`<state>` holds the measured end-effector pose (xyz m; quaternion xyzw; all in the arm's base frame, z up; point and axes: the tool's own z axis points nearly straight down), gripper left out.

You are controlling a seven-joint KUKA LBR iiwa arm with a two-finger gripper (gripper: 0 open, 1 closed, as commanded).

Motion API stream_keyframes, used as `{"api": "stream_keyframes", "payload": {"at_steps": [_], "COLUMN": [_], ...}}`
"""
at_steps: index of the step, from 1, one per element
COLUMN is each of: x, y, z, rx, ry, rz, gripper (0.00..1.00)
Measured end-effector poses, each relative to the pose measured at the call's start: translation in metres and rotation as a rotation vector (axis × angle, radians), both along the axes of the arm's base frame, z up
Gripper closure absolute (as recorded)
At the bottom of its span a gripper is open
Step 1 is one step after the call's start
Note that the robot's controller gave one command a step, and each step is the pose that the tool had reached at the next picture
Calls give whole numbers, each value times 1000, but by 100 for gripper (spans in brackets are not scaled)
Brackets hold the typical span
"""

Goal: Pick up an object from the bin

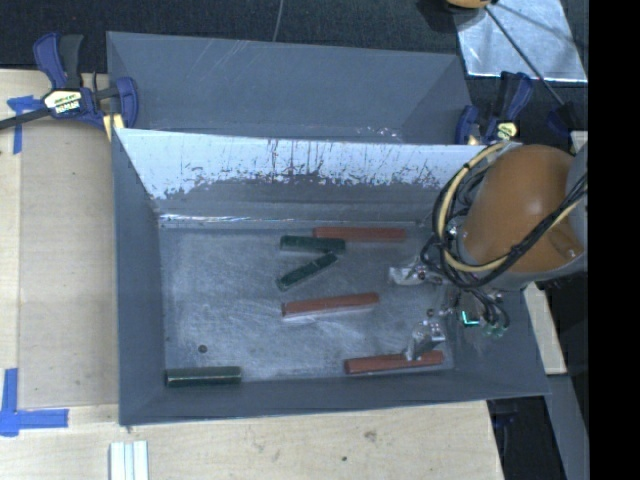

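Observation:
My gripper is at the right side of the bin floor, open, with one fingertip farther back and the other nearer the front. Nothing shows between the fingers. A red-brown bar lies flat along the front right of the floor, its right end just under the nearer fingertip; I cannot tell if they touch. Another red-brown bar lies in the middle of the floor, left of the gripper. A third red-brown bar rests along the back wall.
Two dark green bars lie left of centre near the back. A third dark green bar lies in the front left corner. The arm's orange cover and cables hang over the bin's right wall.

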<state>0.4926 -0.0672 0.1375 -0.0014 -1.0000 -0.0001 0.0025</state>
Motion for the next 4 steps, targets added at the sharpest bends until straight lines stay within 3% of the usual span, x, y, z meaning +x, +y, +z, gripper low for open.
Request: {"api": "stream_keyframes", "payload": {"at_steps": [1,2,3,4], "x": [2,42,42,52], "y": [0,46,46,36], "z": [3,-60,-60,111], "rx": [-1,-1,-1,-2], "ry": [-8,-28,-29,-18], "rz": [3,-47,-47,10], "gripper": [0,100,100,100]}}
